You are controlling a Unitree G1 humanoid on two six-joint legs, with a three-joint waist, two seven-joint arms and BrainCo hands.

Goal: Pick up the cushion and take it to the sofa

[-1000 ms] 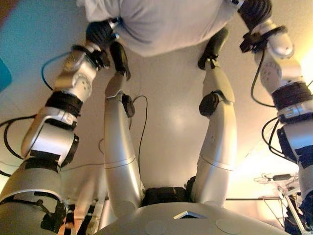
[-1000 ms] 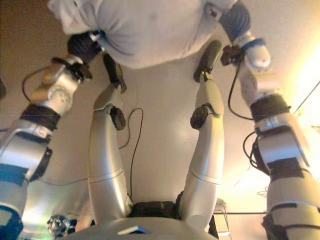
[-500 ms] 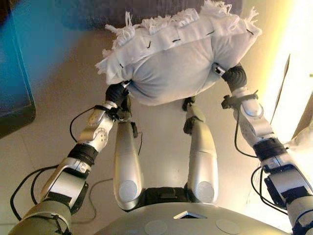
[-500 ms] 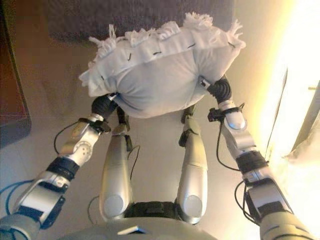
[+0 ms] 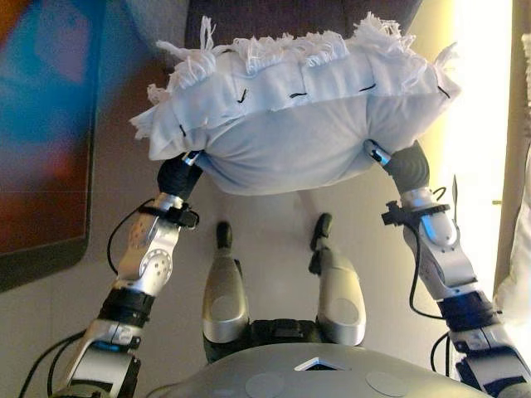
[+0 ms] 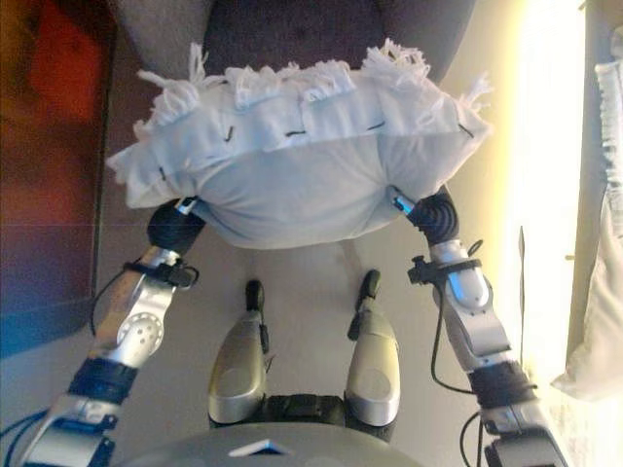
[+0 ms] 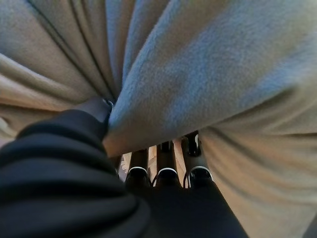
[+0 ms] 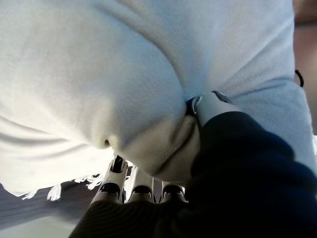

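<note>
The dark grey sofa (image 6: 321,34) now fills the 12 o'clock edge of the head views; half a second ago only a strip of it showed there, so the view has shifted toward it. The white fringed cushion (image 5: 290,124) is held up between both hands, off the floor (image 5: 274,215), its fringe overlapping the sofa's near edge. It looks larger and lower in view than before. The left hand (image 5: 178,176) pinches the cushion's 8 o'clock side, thumb and fingers (image 7: 165,166) pressed into the fabric. The right hand (image 5: 398,163) grasps the 4 o'clock side the same way, fingers (image 8: 141,183) under a fold.
</note>
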